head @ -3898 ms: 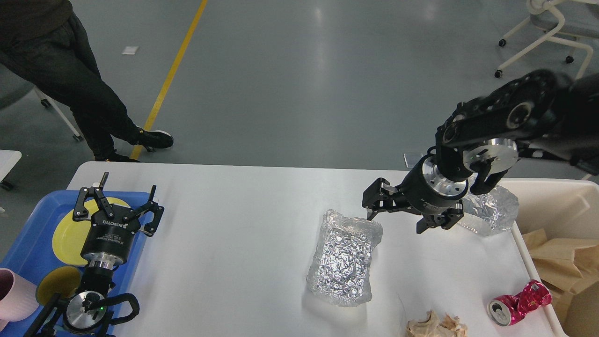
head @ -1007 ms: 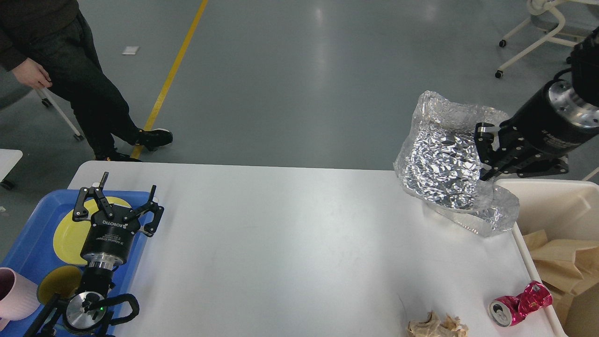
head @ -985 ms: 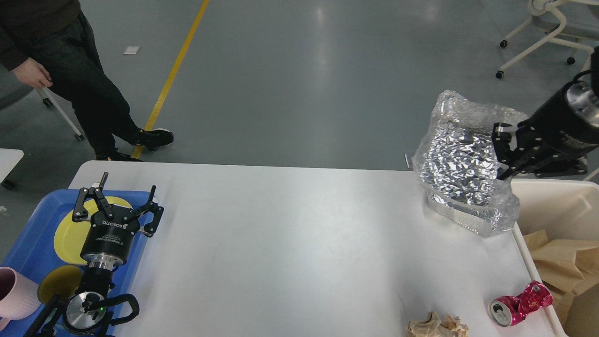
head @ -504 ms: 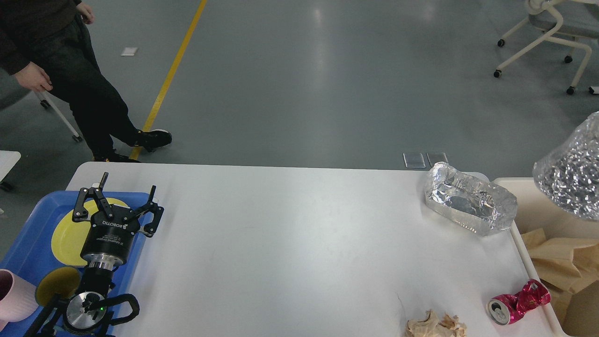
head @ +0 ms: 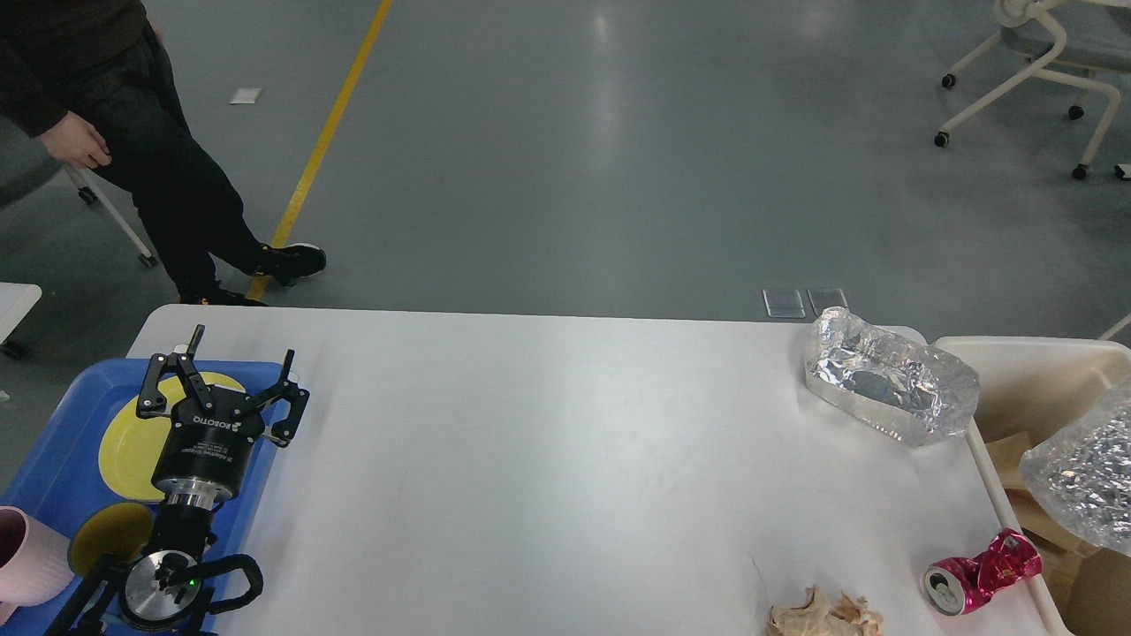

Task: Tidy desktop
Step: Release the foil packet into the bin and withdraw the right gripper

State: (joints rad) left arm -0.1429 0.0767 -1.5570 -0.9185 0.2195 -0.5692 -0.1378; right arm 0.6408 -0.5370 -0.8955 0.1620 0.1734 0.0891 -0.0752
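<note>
The white desktop [head: 530, 477] fills the lower view. At its far right edge lies a crumpled foil container [head: 891, 386]. A crushed pink can [head: 976, 572] and a wad of brown paper [head: 823, 615] lie near the front right corner. A second foil container [head: 1082, 477] is held by my right gripper over the cream bin [head: 1034, 358] and its brown paper bags. My left gripper [head: 221, 378] is open over the blue tray [head: 53, 442], holding nothing. My right gripper is out of view.
The blue tray at the left holds a yellow plate [head: 128, 442], a small yellow disc [head: 106, 534] and a pink cup [head: 26, 565]. A person [head: 132, 150] stands beyond the table's far left corner. A white chair [head: 1043, 62] stands at the back right.
The right gripper took the foil container from the middle of the desktop, lifted it right and left the view. The foil is now lower, still held over the cream bin. The left arm has not moved.
</note>
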